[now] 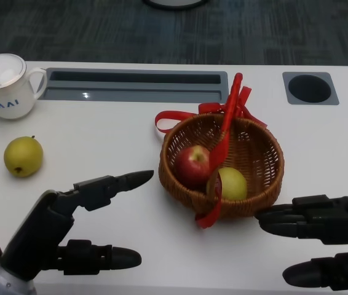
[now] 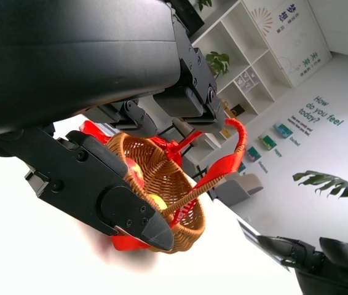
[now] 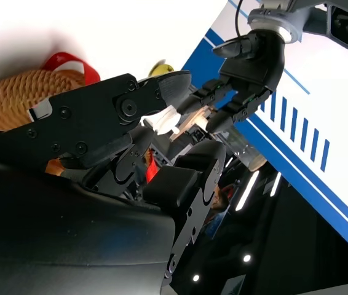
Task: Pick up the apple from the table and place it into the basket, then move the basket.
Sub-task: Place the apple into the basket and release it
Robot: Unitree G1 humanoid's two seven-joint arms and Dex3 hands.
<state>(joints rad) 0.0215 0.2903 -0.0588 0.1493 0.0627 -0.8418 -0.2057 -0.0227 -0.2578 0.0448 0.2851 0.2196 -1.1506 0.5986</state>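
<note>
Both robot hands flank the basket, fingers spread, holding nothing.

Left robot hand (image 1: 69, 227) sits at the basket's (image 1: 261, 150) 8 o'clock, right robot hand (image 1: 321, 243) at 4; the apple (image 1: 192, 165) lies inside, at 9 o'clock of a yellow-green fruit (image 1: 232, 182).

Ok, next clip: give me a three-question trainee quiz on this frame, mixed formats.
1. True or false: the red apple already lies inside the basket.
2. Multiple choice: what stands at the table's far left corner? A) white lidded mug B) a bottle C) a plate
3. Fill in: the left hand and right hand both hold ____.

Key:
1. True; it lies beside a yellow-green fruit in the basket.
2. A.
3. Nothing; both are open, one on each side of the basket. Another yellow-green pear lies on the table.
</note>
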